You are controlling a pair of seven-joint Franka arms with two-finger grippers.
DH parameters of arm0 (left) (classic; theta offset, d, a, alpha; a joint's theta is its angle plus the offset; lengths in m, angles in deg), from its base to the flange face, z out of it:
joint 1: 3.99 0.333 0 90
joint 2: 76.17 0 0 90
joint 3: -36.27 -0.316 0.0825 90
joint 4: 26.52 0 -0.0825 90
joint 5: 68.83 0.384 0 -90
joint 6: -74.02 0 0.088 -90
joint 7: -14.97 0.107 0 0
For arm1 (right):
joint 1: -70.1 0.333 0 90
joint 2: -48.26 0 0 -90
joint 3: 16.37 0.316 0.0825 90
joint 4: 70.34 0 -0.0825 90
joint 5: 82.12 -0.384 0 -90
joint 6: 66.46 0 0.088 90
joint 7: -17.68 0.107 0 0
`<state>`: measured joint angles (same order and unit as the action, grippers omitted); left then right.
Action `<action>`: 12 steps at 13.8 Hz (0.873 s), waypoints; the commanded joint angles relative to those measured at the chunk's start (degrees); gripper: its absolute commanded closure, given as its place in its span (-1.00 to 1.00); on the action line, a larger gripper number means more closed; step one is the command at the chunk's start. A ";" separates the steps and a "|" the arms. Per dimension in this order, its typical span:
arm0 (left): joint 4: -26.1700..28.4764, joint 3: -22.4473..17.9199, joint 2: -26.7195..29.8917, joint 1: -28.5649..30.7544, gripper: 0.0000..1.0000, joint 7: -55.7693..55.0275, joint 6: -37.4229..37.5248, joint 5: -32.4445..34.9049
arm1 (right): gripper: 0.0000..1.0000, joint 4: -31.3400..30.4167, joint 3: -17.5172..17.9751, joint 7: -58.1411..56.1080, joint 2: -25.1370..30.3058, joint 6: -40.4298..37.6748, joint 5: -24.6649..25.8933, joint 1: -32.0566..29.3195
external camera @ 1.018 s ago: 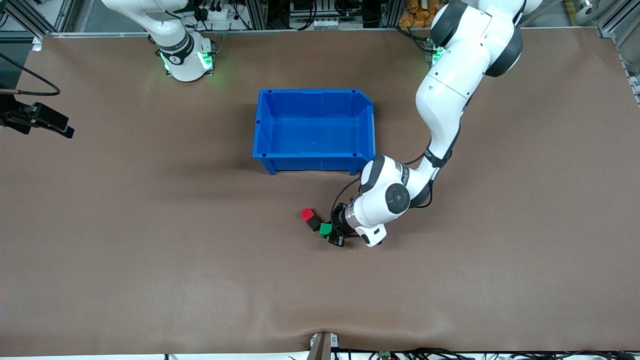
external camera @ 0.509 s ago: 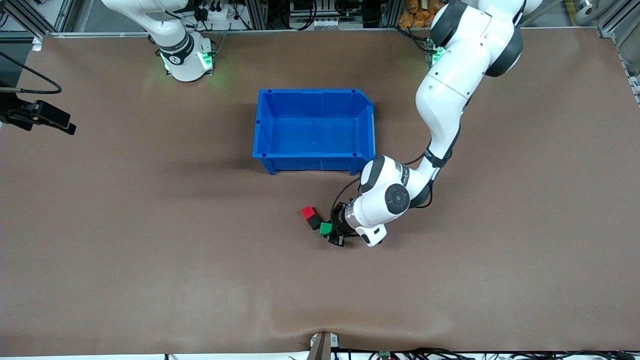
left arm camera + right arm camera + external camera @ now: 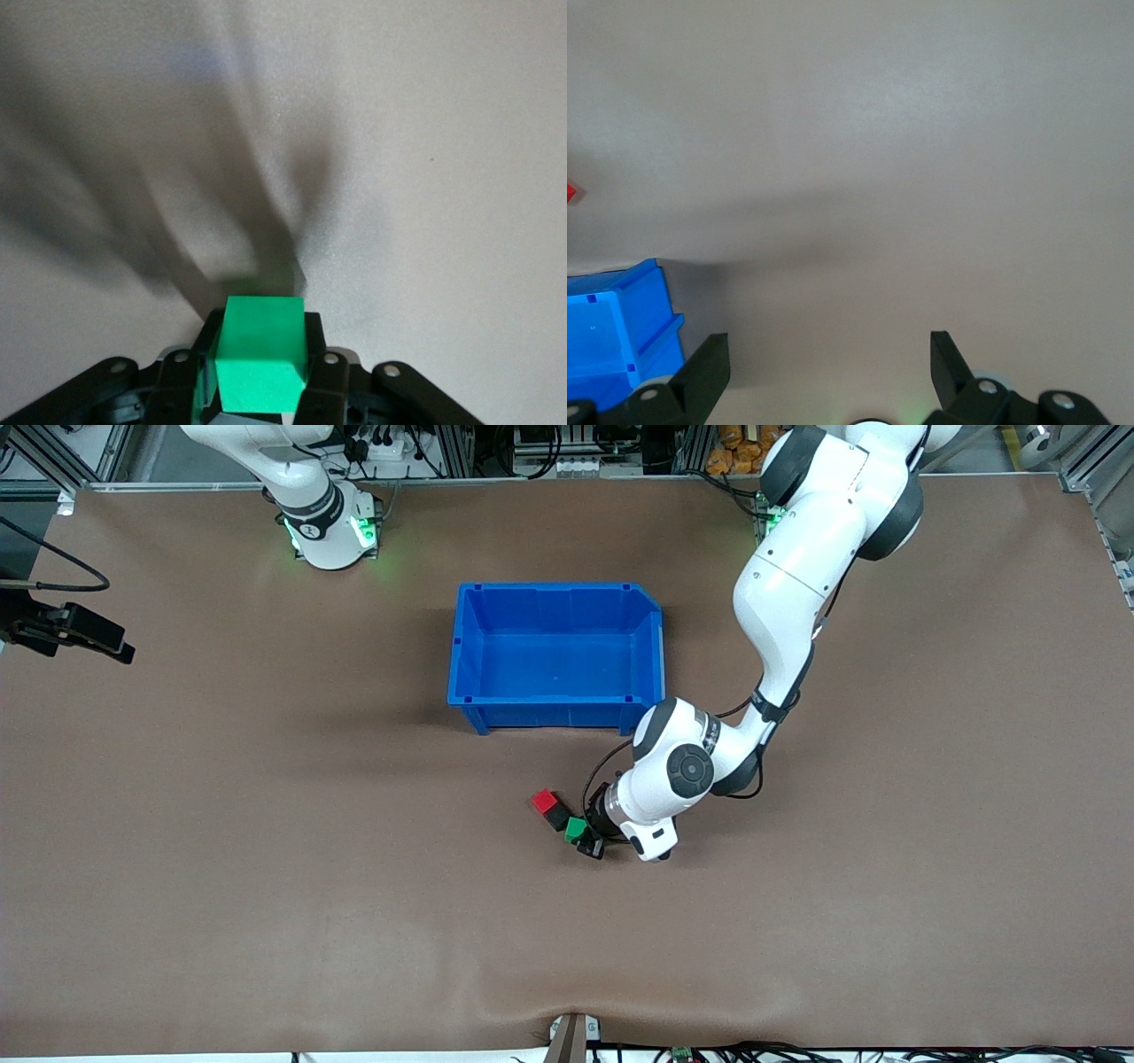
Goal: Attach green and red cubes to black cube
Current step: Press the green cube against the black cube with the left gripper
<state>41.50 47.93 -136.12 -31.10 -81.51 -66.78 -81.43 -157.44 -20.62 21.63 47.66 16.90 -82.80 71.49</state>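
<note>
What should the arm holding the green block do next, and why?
Probably nudge the green cube sideways against the black cube and press. The left gripper is shut on it, right beside the black cube, which already touches the red cube.

Your left arm reaches from its base down across the table, elbow bent, wrist turned low near the tabletop. Its black two-finger left gripper (image 3: 261, 390) is clamped on a small bright green cube (image 3: 576, 830), one finger (image 3: 321, 390) pressed to each side, as your left wrist view shows. Your right arm waits up at its own end of the table, its right gripper (image 3: 828, 372) raised above the surface, fingers (image 3: 704, 372) spread wide apart with nothing between them.
</note>
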 commanded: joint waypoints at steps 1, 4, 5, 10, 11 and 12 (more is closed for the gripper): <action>-0.17 -0.94 0.01 -1.18 1.00 0.50 3.23 2.75 | -1.00 0.71 0.64 0.35 0.07 -0.83 0.58 -0.50; -0.17 -0.94 0.01 -1.53 1.00 0.50 4.47 3.90 | -1.00 0.79 0.64 0.44 0.07 -0.75 0.58 -0.59; -0.17 -0.94 0.09 -1.53 1.00 0.50 4.65 3.90 | -1.00 0.79 0.64 0.52 0.07 -0.75 0.58 -0.50; -0.08 -0.94 0.00 -1.53 0.57 1.29 5.00 3.99 | -1.00 0.79 0.73 0.61 0.07 -0.66 0.58 -0.41; -0.08 -0.94 0.01 -1.53 0.53 1.29 5.18 3.99 | -1.00 0.71 0.73 0.61 0.07 -0.57 0.58 -0.41; -0.08 -0.94 0.01 -1.62 0.52 1.38 5.53 3.99 | -1.00 0.79 0.73 0.61 0.07 -0.57 0.58 -0.41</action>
<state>40.80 47.90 -135.91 -31.78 -80.73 -63.58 -78.64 -157.34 -20.57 21.64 47.66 16.90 -82.80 71.49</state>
